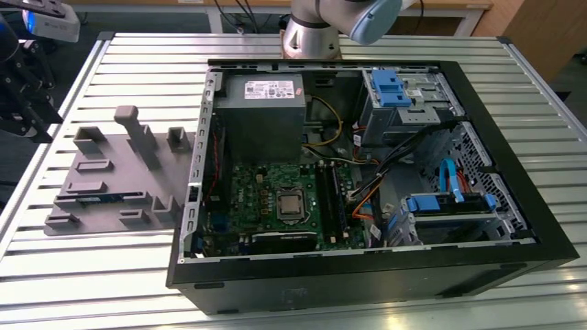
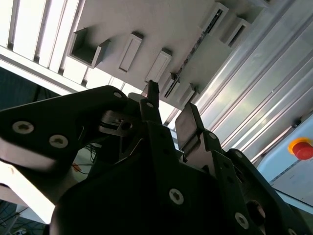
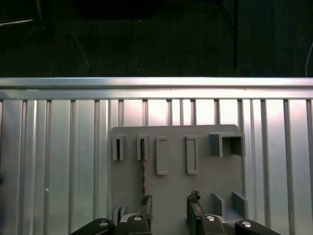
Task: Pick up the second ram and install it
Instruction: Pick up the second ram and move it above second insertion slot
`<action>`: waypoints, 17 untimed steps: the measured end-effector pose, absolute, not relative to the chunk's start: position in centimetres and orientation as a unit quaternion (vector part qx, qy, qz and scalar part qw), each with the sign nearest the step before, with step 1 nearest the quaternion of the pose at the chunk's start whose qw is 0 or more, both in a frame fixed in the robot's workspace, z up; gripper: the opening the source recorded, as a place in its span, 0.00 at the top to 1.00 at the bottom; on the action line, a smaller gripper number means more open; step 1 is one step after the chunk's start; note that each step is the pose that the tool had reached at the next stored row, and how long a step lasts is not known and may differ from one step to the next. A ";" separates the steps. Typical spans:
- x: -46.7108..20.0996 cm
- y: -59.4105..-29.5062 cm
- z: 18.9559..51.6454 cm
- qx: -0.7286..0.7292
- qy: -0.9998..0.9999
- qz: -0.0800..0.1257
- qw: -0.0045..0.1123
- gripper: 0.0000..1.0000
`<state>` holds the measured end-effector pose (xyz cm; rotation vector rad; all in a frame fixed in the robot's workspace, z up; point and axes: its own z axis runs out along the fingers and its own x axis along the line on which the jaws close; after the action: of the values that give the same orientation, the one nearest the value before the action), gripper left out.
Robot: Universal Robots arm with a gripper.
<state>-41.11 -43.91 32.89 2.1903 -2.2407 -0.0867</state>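
The second ram (image 1: 90,199) is a thin blue stick standing on edge in a slot of the grey holder plate (image 1: 110,175), to the exterior view's left of the open computer case. In both wrist views it shows as a thin dark line (image 3: 143,166) (image 2: 193,51) in the plate. My gripper (image 3: 168,205) hangs above the plate, open, with nothing between its black fingers (image 2: 151,100). In the first wrist view the ram lines up close to one finger. In the exterior view the gripper (image 1: 23,113) is the dark shape at the far left edge.
The open case (image 1: 367,172) lies on the slatted metal table (image 1: 137,55), with the green motherboard (image 1: 275,199) and its long dark memory slots (image 1: 330,199) inside. Cables and blue drive latches (image 1: 390,86) fill the case's right side. One tall post rises from the holder plate.
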 end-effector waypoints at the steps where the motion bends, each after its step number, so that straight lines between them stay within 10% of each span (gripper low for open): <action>1: -41.1 -44.0 32.8 0.699 -0.715 -0.030 0.002 0.58; 17: -41.1 -44.5 31.6 0.699 -0.715 -0.035 -0.004 0.58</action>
<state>-41.11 -44.51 31.64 2.2001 -2.2499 -0.1095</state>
